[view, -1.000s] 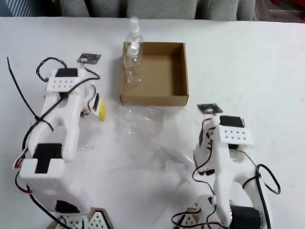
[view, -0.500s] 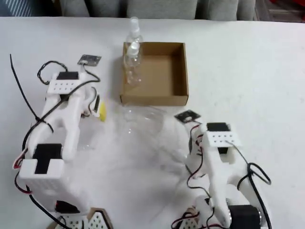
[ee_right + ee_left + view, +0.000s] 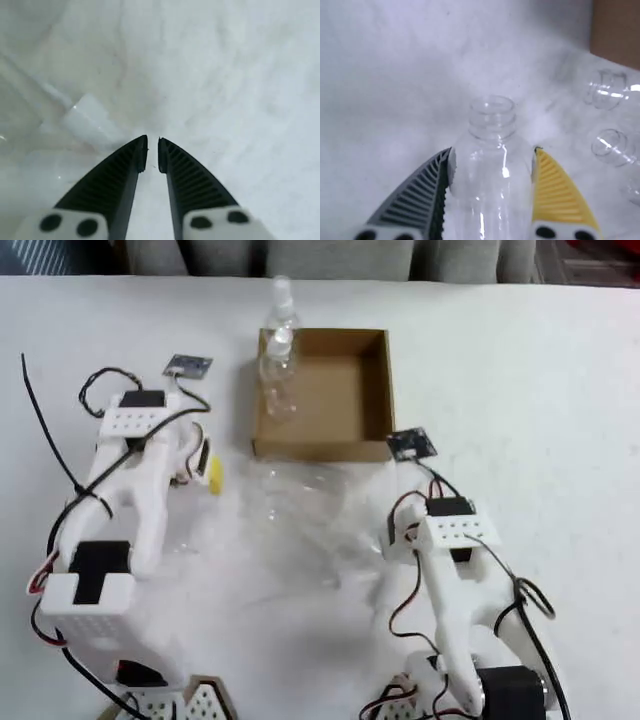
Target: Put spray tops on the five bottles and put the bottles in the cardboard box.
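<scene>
Left wrist view: bottle in end effector

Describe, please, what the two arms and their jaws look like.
Both the left arm and the right arm are white, blocky shells with black motor units, dotted white plates and black and red cables. The left arm's jaws are ribbed and tapered, one grey, one yellow. The right arm's are both black and ribbed, on white mounts with dark holes.
</scene>
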`<state>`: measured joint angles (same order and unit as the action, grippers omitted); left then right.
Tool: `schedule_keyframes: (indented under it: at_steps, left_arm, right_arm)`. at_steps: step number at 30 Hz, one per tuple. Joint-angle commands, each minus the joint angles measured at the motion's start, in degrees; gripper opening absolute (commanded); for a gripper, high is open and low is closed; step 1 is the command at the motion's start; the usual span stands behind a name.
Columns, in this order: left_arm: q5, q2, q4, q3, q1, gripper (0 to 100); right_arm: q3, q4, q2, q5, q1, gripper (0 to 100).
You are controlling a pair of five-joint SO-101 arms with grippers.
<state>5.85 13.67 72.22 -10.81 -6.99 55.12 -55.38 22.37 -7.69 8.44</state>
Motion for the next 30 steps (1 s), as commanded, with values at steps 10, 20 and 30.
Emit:
schedule_keyframes:
  at_steps: [10,20,30]
  left_arm:
    - [-0.4,-3.6,-2.1,0.0,-0.2,2]
    - [-0.4,-3.6,-2.8,0.0,-1.2,2]
    - [-0.4,-3.6,-3.3,0.0,-1.3,2]
  right_arm:
    - [-9.5,-25.7,10.2,2.6,2.6,1.9]
    - [-5.7,-22.9,0.6,-1.5,4.6,1.9]
    - [-12.3,-26.8,-4.6,6.5,11.6,13.3]
